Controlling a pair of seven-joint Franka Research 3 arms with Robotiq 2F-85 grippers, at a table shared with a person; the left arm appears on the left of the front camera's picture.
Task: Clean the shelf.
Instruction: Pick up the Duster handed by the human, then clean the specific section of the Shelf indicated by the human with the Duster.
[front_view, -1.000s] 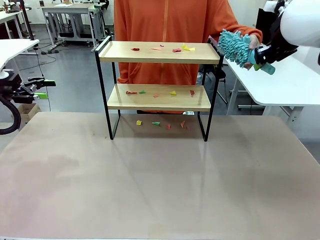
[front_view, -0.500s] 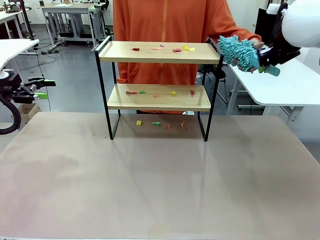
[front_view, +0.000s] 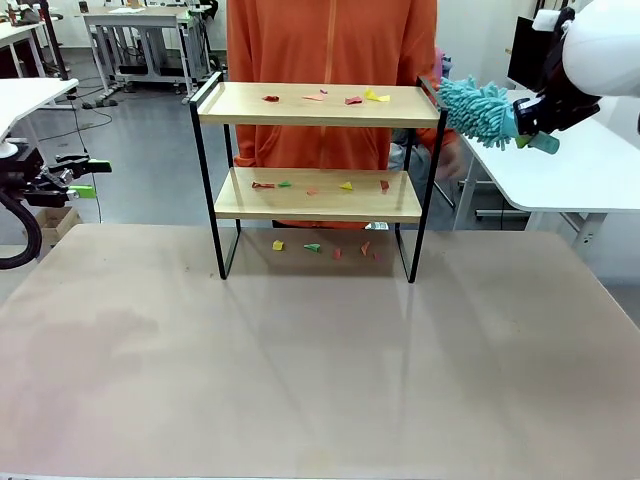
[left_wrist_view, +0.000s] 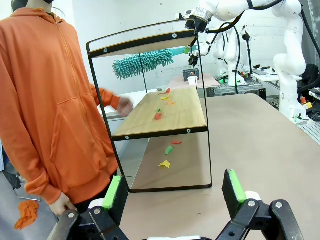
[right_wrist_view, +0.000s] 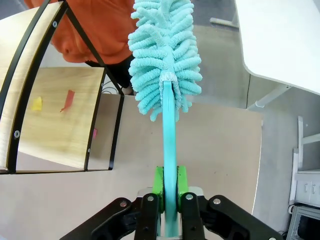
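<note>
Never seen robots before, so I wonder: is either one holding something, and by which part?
The right hand grips a fluffy turquoise duster by its thin handle; the left hand holds nothing.

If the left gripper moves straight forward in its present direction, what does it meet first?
Most likely the shelf, at the near end of its black frame by the lower board; depth is unclear.
</note>
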